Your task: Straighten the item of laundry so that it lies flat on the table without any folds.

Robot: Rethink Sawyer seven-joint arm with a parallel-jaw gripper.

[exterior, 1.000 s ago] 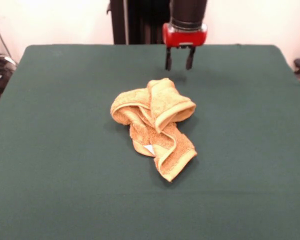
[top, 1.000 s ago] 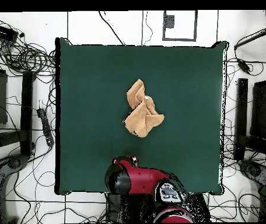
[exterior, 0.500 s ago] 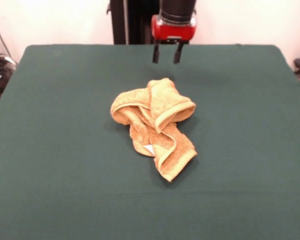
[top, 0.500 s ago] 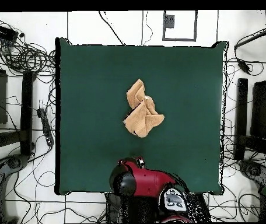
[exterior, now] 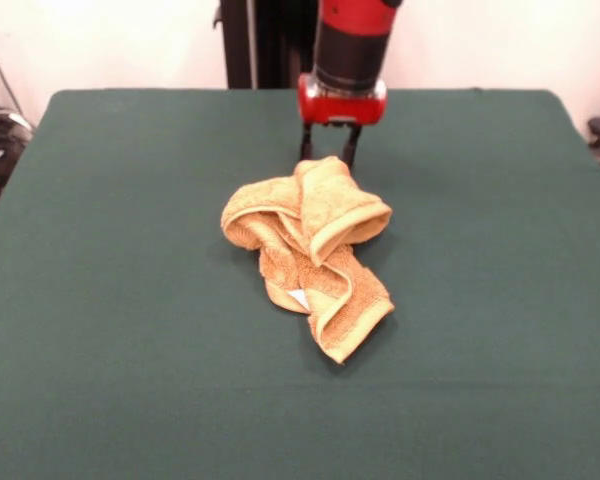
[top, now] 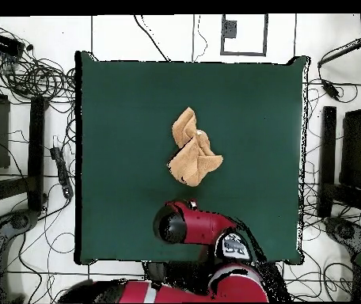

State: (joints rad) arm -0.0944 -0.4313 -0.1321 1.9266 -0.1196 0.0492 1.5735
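The item of laundry (exterior: 310,245) is an orange-tan towel lying crumpled in a heap of folds near the middle of the table (exterior: 110,300), with a small white label showing low on its left side. In the overhead view the towel (top: 191,152) is a bunched, elongated lump on the green table (top: 120,119). My gripper (exterior: 328,152) hangs open just behind the towel's far edge, its two dark fingers apart and low, with nothing between them. From overhead the arm's red head (top: 185,226) covers the gripper.
Green cloth surrounds the towel on all sides. Cables and dark equipment (top: 25,79) lie on the floor around the table.
The gripper has moved left in the front view and then down toward the towel's far edge. It stayed open. The towel has not moved.
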